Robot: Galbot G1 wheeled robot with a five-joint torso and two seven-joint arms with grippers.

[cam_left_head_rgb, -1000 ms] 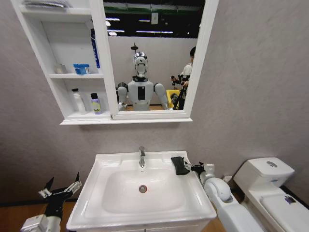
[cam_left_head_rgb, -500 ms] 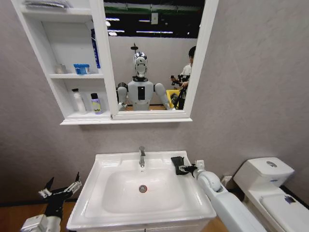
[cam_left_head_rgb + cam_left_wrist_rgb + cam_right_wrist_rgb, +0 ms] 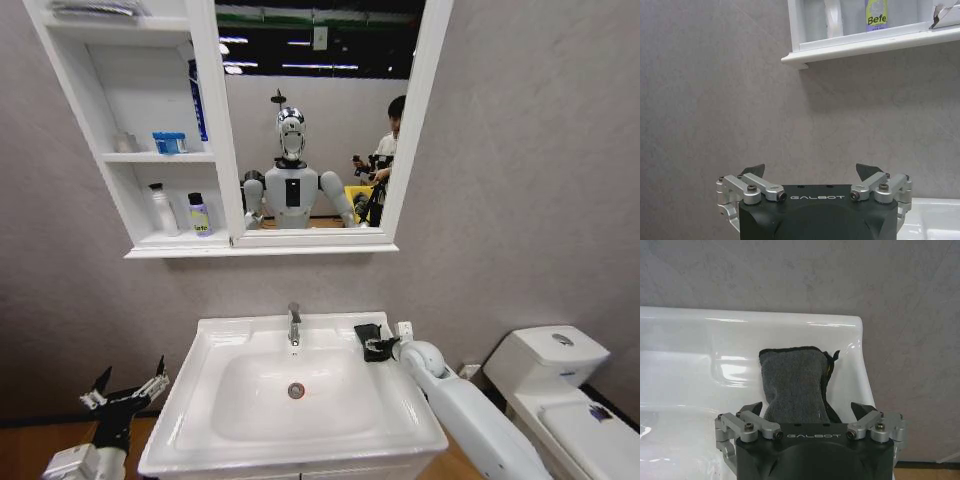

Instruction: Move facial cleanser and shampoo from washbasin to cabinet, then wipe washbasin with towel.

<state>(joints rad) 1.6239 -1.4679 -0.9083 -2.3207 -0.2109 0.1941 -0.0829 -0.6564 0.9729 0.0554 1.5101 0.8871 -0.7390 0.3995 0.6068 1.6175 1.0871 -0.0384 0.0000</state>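
Right hand (image 3: 376, 347) at towel (image 3: 367, 335)

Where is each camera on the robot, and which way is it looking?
Head view: from the head, looking forward and down at the washbasin, cabinet, both arms.
Left wrist view: from the left arm, facing the wall; open left gripper, cabinet shelf above.
Right wrist view: from the right arm, facing the basin's back corner; open right gripper around the towel.
Shared: head and right wrist views both show the towel.
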